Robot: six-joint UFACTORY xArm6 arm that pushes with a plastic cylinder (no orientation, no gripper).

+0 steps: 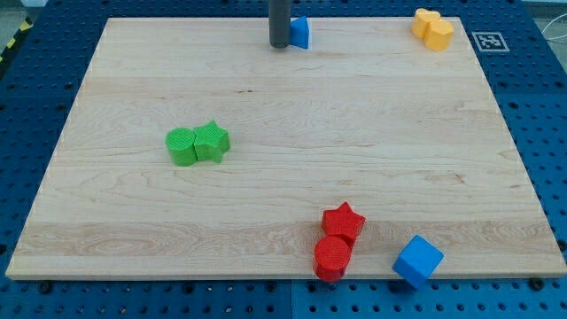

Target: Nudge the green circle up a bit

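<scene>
The green circle (182, 146) lies on the wooden board (283, 106) at the view's left of centre, touching the green star (212, 140) on its right. My tip (280, 44) is at the view's top centre, far above and to the right of the green circle. It stands right next to a blue block (300, 33) of unclear shape, partly hidden behind the rod.
A yellow block (432, 28) sits at the top right corner. A red star (343, 221) and a red circle (333, 258) touch at the bottom, with a blue cube (417, 260) to their right at the board's bottom edge.
</scene>
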